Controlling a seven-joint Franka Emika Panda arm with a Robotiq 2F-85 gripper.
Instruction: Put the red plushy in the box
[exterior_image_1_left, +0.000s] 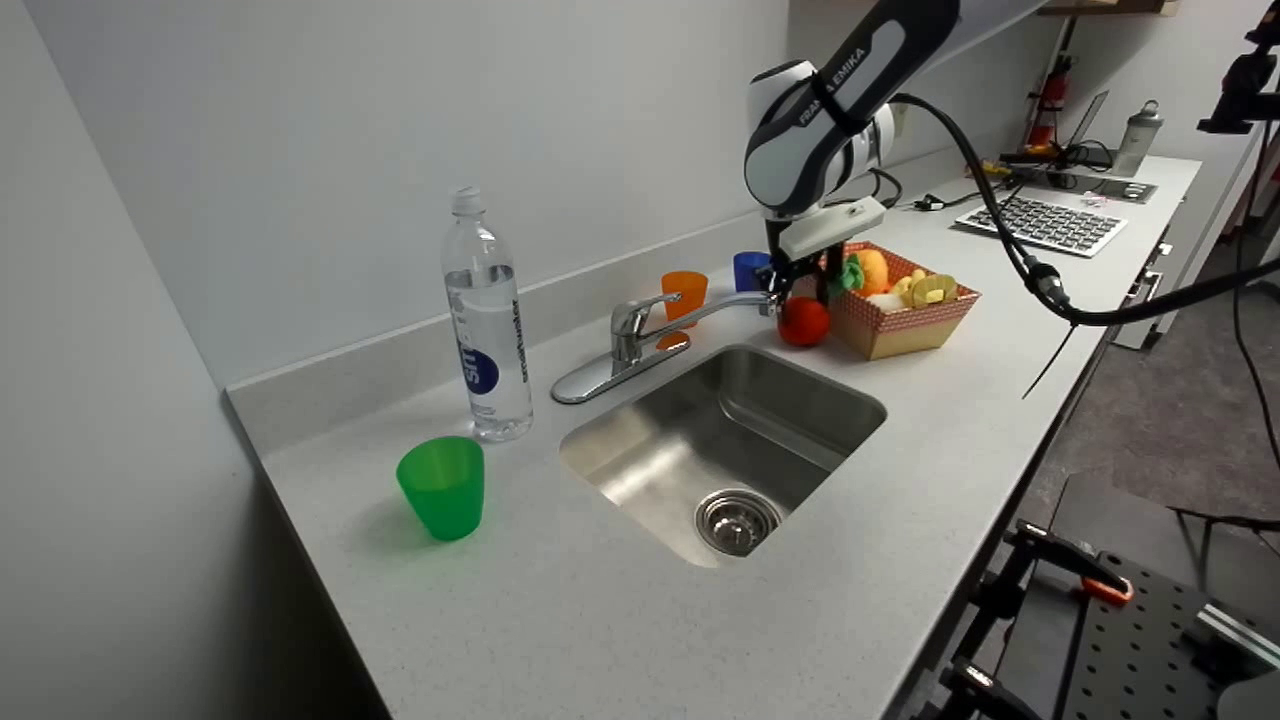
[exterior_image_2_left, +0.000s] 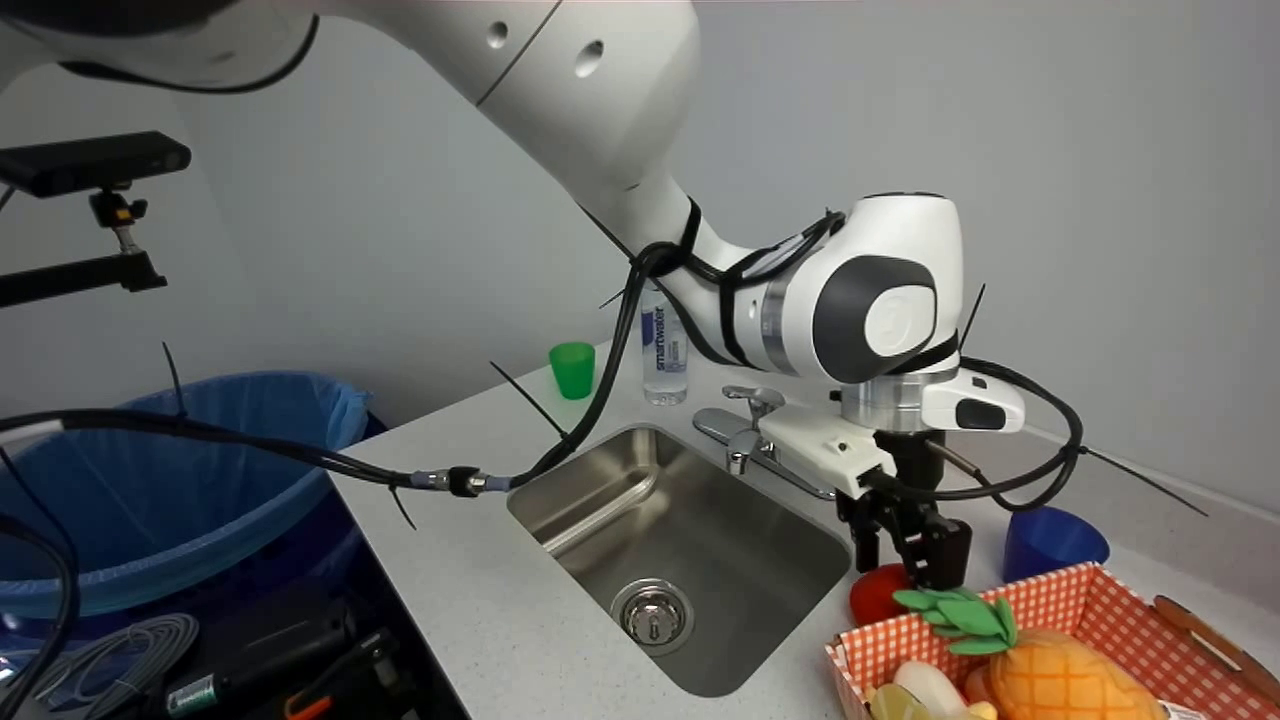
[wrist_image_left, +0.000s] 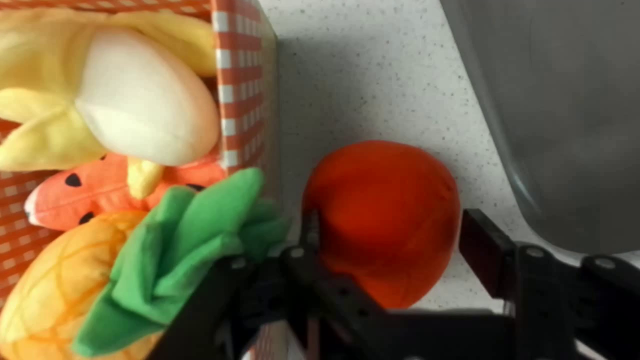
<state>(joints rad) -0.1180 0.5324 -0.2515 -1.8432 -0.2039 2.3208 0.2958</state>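
The red plushy (wrist_image_left: 380, 200) is a round bright red soft toy on the white counter, between the box and the sink. It also shows in both exterior views (exterior_image_1_left: 803, 322) (exterior_image_2_left: 880, 594). The box (exterior_image_1_left: 898, 338) is light brown with a red-checked lining and holds several soft toys; its wall (wrist_image_left: 237, 90) stands left of the plushy in the wrist view. My gripper (wrist_image_left: 392, 225) is open and low around the plushy. The left finger overlaps the plushy's edge; whether it touches is unclear. The right finger stands slightly apart. The gripper also shows in an exterior view (exterior_image_2_left: 905, 565).
The steel sink (exterior_image_2_left: 680, 560) and its faucet (exterior_image_1_left: 630, 335) are close beside the gripper. A pineapple toy (wrist_image_left: 70, 280) has green leaves overhanging the box rim beside the left finger. A blue cup (exterior_image_2_left: 1050, 543) and an orange cup (exterior_image_1_left: 685, 295) stand near the wall.
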